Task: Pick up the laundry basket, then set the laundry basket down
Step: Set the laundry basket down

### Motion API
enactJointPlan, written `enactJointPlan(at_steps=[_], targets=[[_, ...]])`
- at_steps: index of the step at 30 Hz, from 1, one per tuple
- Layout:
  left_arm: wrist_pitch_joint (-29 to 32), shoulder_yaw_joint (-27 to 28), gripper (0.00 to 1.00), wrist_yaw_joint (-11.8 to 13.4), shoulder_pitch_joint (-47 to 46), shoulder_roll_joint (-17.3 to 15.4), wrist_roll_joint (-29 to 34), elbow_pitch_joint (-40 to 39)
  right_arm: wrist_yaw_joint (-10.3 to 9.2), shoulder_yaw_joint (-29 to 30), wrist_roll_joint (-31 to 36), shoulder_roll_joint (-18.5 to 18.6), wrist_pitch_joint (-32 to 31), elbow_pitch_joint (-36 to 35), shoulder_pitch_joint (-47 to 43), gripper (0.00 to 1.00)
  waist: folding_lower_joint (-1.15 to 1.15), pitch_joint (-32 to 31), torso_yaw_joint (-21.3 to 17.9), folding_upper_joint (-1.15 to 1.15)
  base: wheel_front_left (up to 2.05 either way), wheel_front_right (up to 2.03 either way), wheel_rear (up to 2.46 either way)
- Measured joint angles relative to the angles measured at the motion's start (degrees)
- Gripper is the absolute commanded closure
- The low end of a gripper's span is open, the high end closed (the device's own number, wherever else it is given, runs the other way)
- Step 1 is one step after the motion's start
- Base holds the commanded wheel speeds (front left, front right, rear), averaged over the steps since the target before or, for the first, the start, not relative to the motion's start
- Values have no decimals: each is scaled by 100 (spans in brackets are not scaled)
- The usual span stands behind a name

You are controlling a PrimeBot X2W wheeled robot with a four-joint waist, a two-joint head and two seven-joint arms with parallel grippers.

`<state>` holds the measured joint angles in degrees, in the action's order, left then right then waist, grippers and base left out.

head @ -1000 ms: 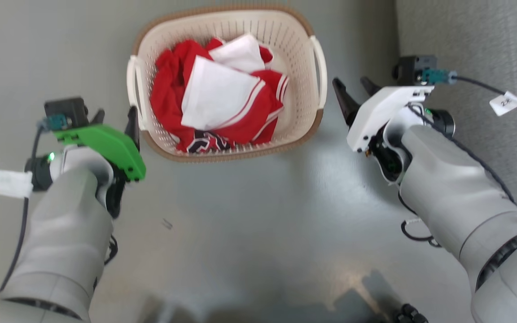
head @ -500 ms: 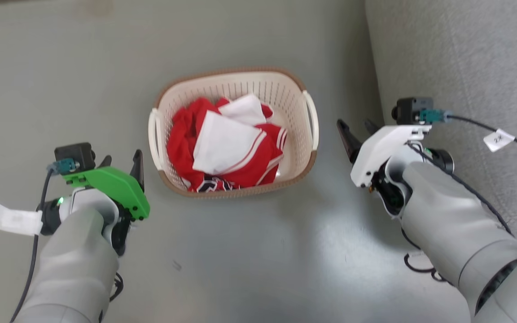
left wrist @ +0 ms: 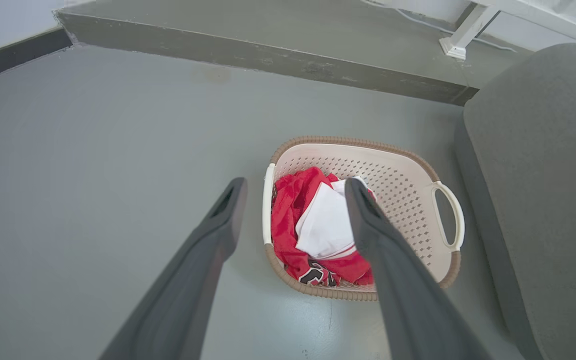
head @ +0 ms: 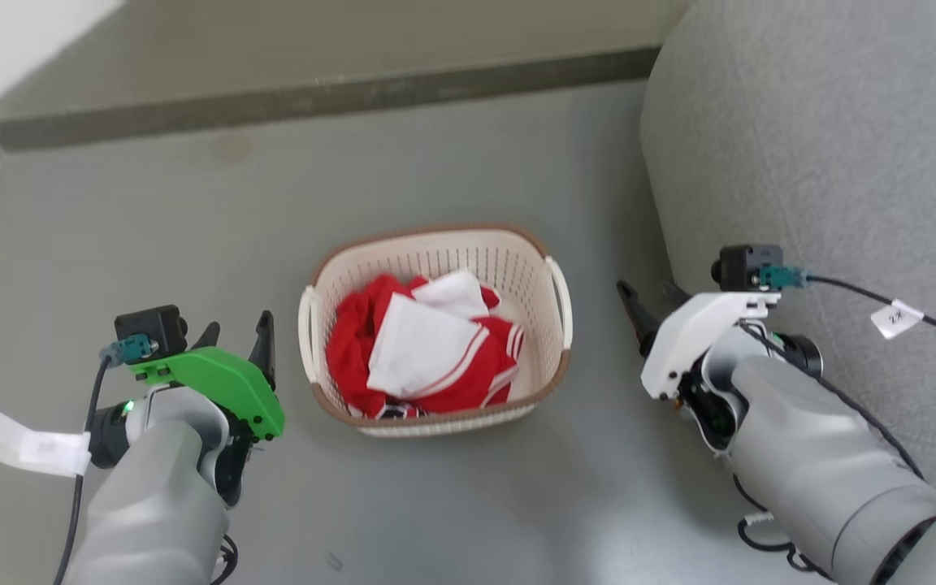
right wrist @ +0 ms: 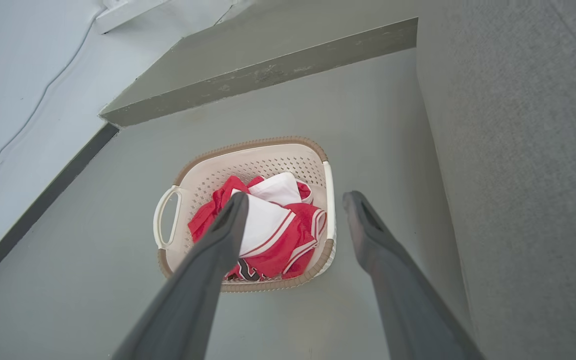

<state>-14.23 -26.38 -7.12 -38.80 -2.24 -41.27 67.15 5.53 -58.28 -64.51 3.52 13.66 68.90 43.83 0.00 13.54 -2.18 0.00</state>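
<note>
grey forearms (head: pixel 151 504), green left shell (head: pixel 216 383), white right shell (head: pixel 691 329)

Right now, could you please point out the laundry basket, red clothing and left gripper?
laundry basket (head: pixel 435 258): head view, far inner wall.
red clothing (head: pixel 350 357): head view, left red fold.
left gripper (head: pixel 238 322): head view, between its fingertips.

Two grey forearms rise from the bottom corners of the head view, the left gripper (head: pixel 238 329) at lower left and the right gripper (head: pixel 645 288) at mid right, both with fingers spread and empty.
</note>
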Motion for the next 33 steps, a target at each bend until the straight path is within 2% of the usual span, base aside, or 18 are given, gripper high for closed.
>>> enactJointPlan(at_steps=[5,10,21,33], targets=[[0,132,0,0,201,-22,1,-411,0,103,0,56,51,-51,-166,0,0,-383,14,0,0,0,0],[-1,363,0,15,360,-192,80,-1069,-26,442,135,235,51,-495,-148,0,0,-669,52,0,0,0,0],[-1,738,0,220,1012,-315,459,-2206,-319,1179,891,655,52,-1664,-147,0,0,-856,102,0,0,0,0],[-2,1166,0,497,1924,-342,1006,-3432,-614,1991,1756,765,60,-3063,-1181,0,0,-1076,125,0,0,0,0]])
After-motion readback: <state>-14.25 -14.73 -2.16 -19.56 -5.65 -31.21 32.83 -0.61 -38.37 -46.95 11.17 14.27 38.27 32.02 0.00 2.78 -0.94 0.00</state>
